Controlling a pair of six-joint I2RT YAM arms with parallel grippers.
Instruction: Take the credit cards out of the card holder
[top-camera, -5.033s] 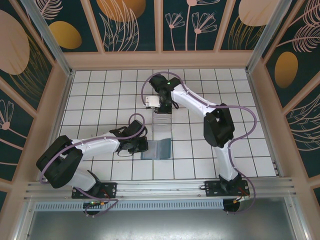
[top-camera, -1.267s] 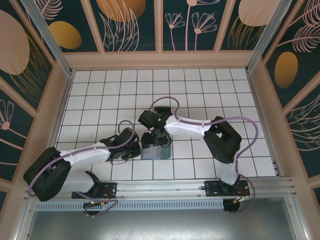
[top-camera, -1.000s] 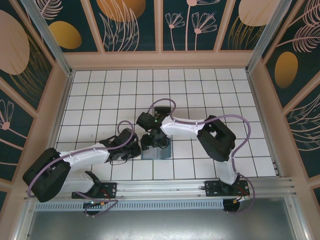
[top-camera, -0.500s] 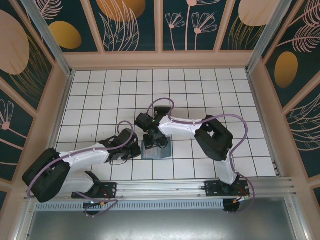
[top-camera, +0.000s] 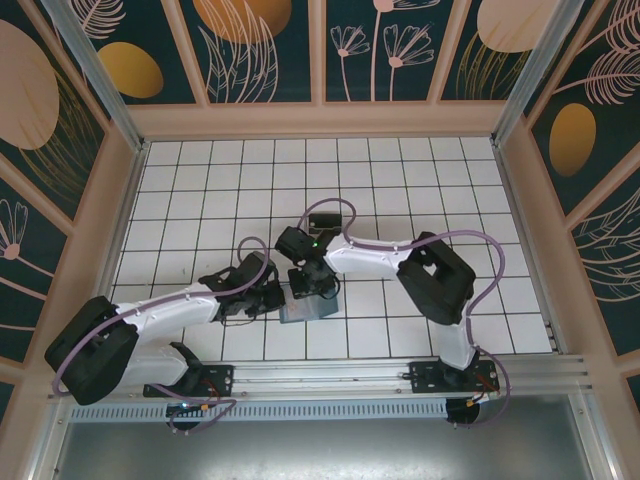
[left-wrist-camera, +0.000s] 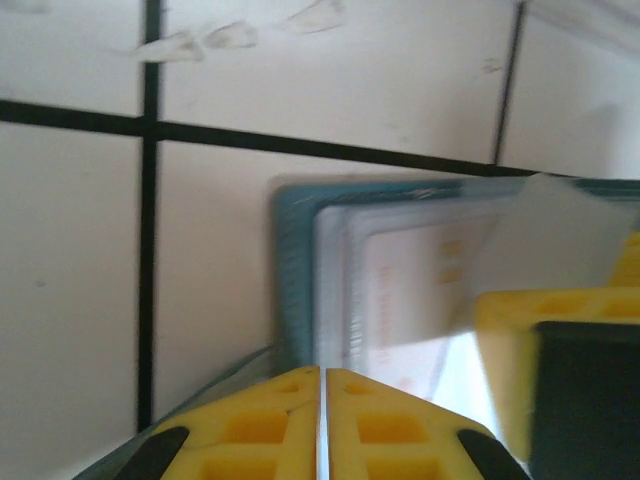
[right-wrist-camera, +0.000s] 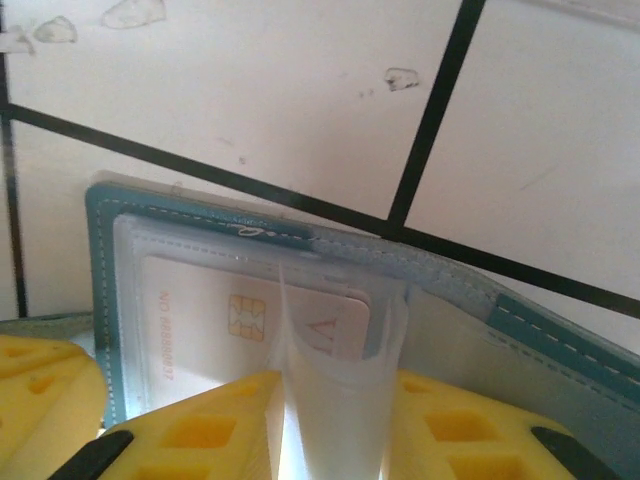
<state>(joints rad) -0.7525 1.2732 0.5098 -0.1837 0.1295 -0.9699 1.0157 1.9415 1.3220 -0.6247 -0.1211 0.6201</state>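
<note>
Where the overhead camera looks down on the white tiled table (top-camera: 200, 200), we see the left arm fold back to an elbow at the near left. From there it stretches low to the right, with the left gripper (top-camera: 272, 300) at the left edge of the card holder (top-camera: 320, 308). The holder lies flat between the two arms, in the near half of the table. The right arm bends at a bulky elbow and reaches left, wrist turned down, so the right gripper (top-camera: 308, 287) stands over the holder's far part. The wrists hide both sets of fingers here.

From the left wrist, we see the yellow fingers (left-wrist-camera: 250, 430) stand a hairline apart, almost closed, at the holder's teal edge (left-wrist-camera: 292, 270). We cannot tell whether they nip a layer of it (the frame cuts them off and everything is blurred).

From the right wrist, the holder (right-wrist-camera: 105, 300) lies open, and one of the credit cards (right-wrist-camera: 200, 310), with a chip, sits under a clear pocket. The yellow fingers (right-wrist-camera: 190, 430) stand narrowly apart, each pressed against a side of a pale strip (right-wrist-camera: 340, 450) rising from the pocket. We cannot say whether it is a card or a flap.
</note>
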